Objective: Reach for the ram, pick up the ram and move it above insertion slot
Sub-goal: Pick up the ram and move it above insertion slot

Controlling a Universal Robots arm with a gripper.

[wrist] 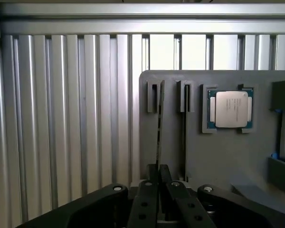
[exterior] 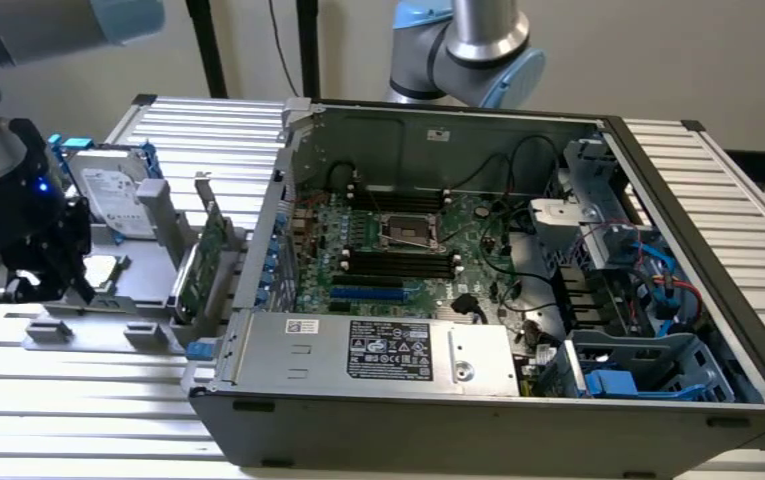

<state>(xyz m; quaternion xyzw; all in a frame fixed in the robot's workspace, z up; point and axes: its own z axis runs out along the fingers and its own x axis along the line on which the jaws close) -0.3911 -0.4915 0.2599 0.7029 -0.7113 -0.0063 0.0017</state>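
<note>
In the wrist view the ram point(wrist: 159, 123) shows edge-on as a thin dark stick lifted out of the left slot of a grey holder plate point(wrist: 171, 147). My gripper point(wrist: 159, 172) is at its near end, with the two black fingers point(wrist: 147, 194) drawn together on the stick. In the exterior view the gripper point(exterior: 38, 278) hangs low over the holder's end, at the exterior view's left, outside the open computer case point(exterior: 489, 400). The motherboard's black memory slots point(exterior: 396, 262) lie inside the case, well away from the gripper.
A processor chip point(wrist: 229, 109) sits in a recess of the holder beside a second slot point(wrist: 185, 118) that holds another ram stick. A hard drive in a blue frame point(exterior: 113, 188) and a green expansion card point(exterior: 209, 255) stand between the gripper and the case. A second arm's joint point(exterior: 482, 50) rises behind the case.
</note>
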